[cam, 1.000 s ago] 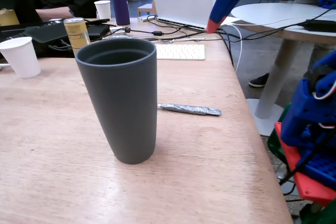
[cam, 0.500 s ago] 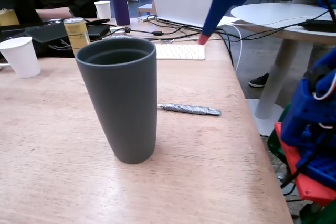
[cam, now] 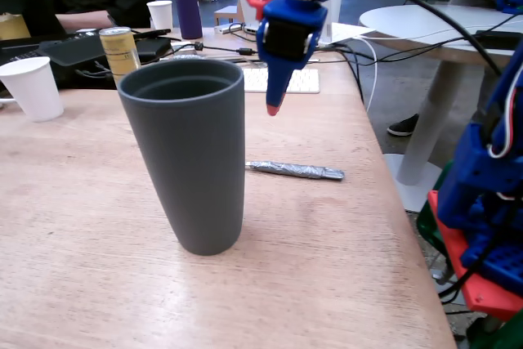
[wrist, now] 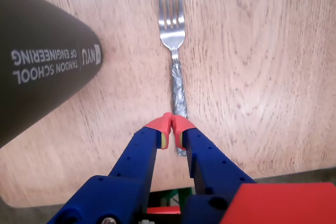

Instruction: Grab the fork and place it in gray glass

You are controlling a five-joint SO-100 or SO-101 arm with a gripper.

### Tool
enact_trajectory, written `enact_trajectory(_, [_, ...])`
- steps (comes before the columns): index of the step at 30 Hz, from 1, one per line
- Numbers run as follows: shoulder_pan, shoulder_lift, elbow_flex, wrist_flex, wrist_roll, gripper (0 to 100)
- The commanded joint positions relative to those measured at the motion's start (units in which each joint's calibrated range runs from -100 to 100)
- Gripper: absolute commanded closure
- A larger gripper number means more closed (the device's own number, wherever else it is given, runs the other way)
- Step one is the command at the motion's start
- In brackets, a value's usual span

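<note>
Fixed view: the fork (cam: 295,171) lies flat on the table (cam: 98,267), long axis left-right, just right of the gray glass (cam: 188,161), below the raised gripper (cam: 274,109).

Wrist view: closed, empty fingertips (wrist: 159,125) hover above the fork's handle, tines pointing away.

fixed: low, near table (cam: 343,284) | wrist: straight down | shared: fork (cam: 296,171)

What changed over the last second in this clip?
The gripper swung left and down in the fixed view, from above the table's far edge to above the fork. It took hold of nothing; its fingers are shut. Fork and glass did not move.
</note>
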Motion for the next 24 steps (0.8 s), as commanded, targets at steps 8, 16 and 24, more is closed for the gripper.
enact_trajectory(8, [-0.21, 12.26, -11.58, -8.87, 0.24, 100])
enact_trajectory(16, [0.47, 14.32, -11.11, -9.19, 1.32, 100])
enact_trajectory(24, [1.48, 17.06, -11.11, -9.19, 0.78, 100])
